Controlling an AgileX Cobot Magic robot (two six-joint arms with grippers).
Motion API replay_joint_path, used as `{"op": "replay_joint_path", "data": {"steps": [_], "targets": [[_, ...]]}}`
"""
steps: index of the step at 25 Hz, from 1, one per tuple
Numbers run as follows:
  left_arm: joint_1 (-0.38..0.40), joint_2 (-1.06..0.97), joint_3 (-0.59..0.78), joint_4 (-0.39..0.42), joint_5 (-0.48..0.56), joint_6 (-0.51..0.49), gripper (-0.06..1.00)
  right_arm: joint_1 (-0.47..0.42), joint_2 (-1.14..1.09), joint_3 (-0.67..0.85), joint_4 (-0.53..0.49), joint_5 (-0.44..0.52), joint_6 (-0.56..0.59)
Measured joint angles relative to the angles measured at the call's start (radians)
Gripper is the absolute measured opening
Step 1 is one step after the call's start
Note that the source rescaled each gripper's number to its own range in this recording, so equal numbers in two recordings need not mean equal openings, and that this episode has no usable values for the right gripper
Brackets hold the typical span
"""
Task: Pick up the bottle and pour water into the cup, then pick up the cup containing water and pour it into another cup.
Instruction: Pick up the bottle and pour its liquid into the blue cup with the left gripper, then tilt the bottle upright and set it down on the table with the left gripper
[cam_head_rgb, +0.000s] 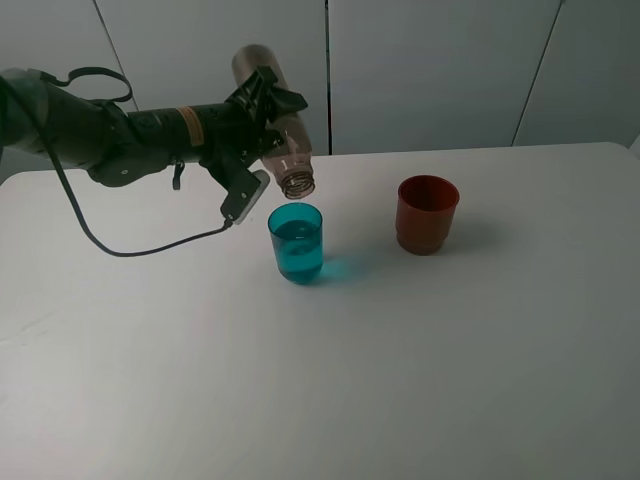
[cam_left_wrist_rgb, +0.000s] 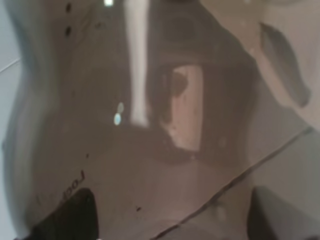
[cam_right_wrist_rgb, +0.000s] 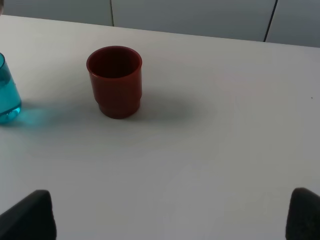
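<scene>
Right pincer: my right pincer (cam_right_wrist_rgb: 165, 220) hung released over bare surface (cam_right_wrist_rgb: 215, 165), its dark tips wide apart and holding nothing.
Blue cup: the blue cup (cam_head_rgb: 296, 243) stood upright near the middle of the surface. It seemed to hold some water.
Red cup: the red cup (cam_head_rgb: 427, 213) stood upright to the right of the blue one, well apart from it and a little further back. My right wrist view showed nothing inside it.
Bottle: the bottle (cam_head_rgb: 290, 160) was tipped steeply, its open neck pointing down just above the blue cup's far rim. I could make out no stream.
Left pincer: my left pincer (cam_head_rgb: 268, 100) was clenched around the bottle's body, about midway along it.
How the bottle should handle: I judged it light, thin-walled and smooth, likely to dent under a hard squeeze. A mid-body hold suited the tilt.
How the blue cup should handle: I judged it light, rigid, smooth-sided and prone to slosh. It was best taken from the side at mid-height, below the rim, and kept level.
</scene>
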Motion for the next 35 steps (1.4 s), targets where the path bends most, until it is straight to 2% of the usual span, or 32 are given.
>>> {"op": "replay_joint_path", "data": {"steps": [4,9,13,18,28,35], "targets": [[0.000,-0.002,0.007,0.000,-0.026,-0.067,0.01,0.000,0.000,0.000,0.000,0.000,0.000],[0.002,-0.034,0.071,-0.003,-0.041,-0.099,0.01,0.000,0.000,0.000,0.000,0.000,0.000],[0.014,-0.063,0.098,-0.009,-0.043,-0.246,0.01,0.000,0.000,0.000,0.000,0.000,0.000],[0.031,-0.104,0.098,-0.015,-0.041,-0.575,0.01,0.000,0.000,0.000,0.000,0.000,0.000],[0.072,-0.117,0.098,0.005,0.045,-1.276,0.01,0.000,0.000,0.000,0.000,0.000,0.000],[0.140,-0.117,0.099,0.165,0.074,-1.730,0.01,0.000,0.000,0.000,0.000,0.000,0.000]]}}
